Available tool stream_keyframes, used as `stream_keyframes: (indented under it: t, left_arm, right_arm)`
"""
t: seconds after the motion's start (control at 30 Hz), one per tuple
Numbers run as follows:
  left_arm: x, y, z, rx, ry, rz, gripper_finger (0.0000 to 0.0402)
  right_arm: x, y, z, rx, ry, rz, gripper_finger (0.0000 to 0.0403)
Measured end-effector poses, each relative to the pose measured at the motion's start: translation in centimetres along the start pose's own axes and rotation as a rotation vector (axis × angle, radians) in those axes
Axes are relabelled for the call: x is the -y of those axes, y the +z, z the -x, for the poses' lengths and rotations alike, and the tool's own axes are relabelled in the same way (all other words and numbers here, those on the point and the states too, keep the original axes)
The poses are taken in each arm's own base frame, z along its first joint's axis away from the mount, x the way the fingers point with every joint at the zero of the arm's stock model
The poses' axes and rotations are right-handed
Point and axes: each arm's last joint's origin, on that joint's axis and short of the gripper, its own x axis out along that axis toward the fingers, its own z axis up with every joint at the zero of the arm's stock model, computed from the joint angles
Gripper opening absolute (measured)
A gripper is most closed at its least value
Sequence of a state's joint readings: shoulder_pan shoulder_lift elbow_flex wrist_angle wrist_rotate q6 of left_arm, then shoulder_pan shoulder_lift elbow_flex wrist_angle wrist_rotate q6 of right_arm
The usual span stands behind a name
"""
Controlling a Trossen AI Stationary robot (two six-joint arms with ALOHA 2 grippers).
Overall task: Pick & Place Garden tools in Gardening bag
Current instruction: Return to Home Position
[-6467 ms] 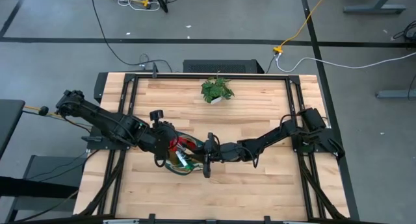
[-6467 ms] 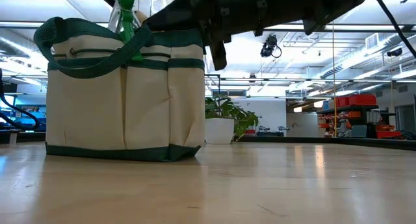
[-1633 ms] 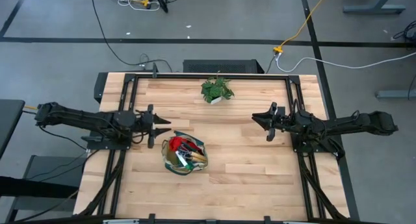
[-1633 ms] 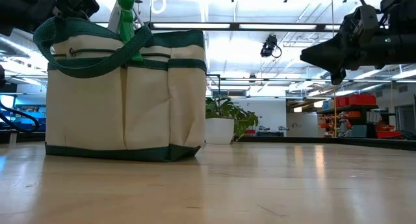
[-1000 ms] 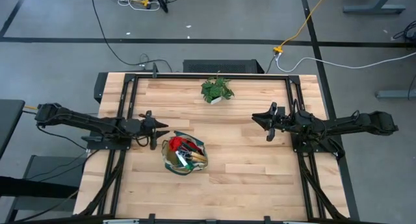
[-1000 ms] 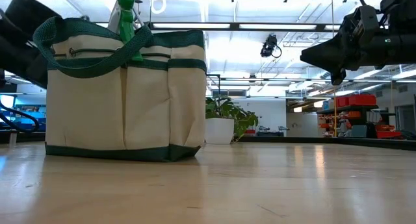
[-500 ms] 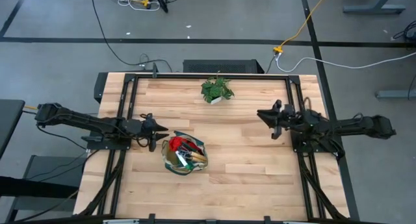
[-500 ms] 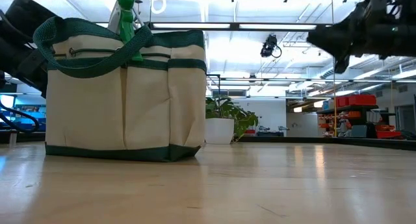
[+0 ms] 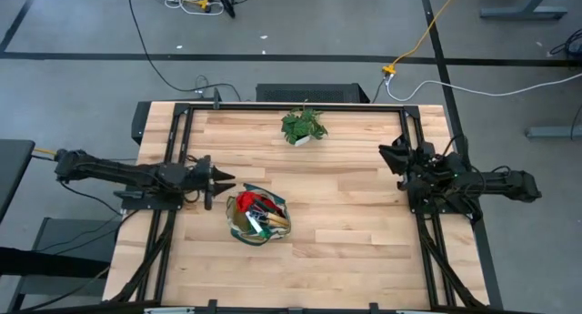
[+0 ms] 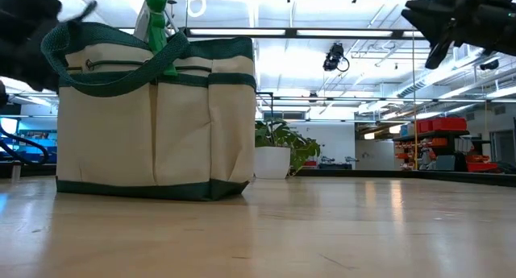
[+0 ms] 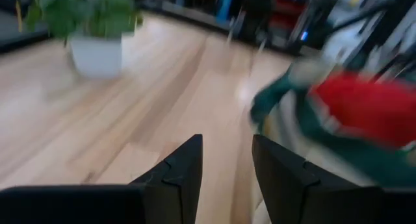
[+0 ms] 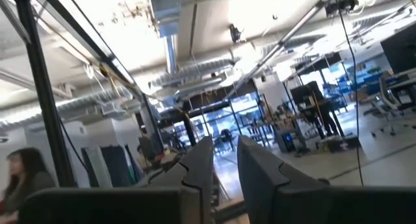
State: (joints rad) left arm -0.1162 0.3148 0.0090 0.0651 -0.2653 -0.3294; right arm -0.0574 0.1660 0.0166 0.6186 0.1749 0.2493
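The cream gardening bag (image 9: 257,215) with dark green trim stands on its base left of the table's middle; it also shows in the low view (image 10: 153,117). Red gloves (image 9: 252,203) and other tools lie inside it, and a green translucent piece (image 10: 156,20) sticks out of its top. My left gripper (image 9: 221,177) is open and empty, level, just left of the bag; its wrist view shows the bag (image 11: 351,113) ahead of the gripper (image 11: 227,162). My right gripper (image 9: 386,156) is open by a narrow gap and empty, raised at the table's right edge (image 12: 224,162).
A leafy plant in a white pot (image 9: 303,126) stands at the far middle of the table, also in the low view (image 10: 278,155). Bare wood lies between the bag and the right arm. A person (image 12: 26,178) shows in the room beyond the table.
My right gripper has drawn back toward the table's right edge and risen, tipping upward so its wrist view now faces the ceiling. My left arm has lowered somewhat beside the bag. The bag and its contents have not moved.
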Motion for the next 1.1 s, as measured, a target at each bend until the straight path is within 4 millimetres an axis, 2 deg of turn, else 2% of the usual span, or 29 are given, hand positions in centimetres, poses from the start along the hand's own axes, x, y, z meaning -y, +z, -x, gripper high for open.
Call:
stream_keyframes:
  t: [0.27,0.5,1.1]
  left_arm:
    - [0.0,2.0,1.8,0.245,-0.071,0.071,0.014]
    - [-0.8,3.0,2.3,0.37,-0.007,0.103,0.014]
    - [-2.4,3.4,2.3,0.418,0.163,0.111,0.014]
  right_arm:
    - [0.0,0.1,0.1,0.012,0.003,-0.002,0.007]
    - [0.0,0.1,0.1,0.011,0.003,-0.002,0.007]
    - [0.0,0.1,0.1,0.005,0.001,-0.001,0.007]
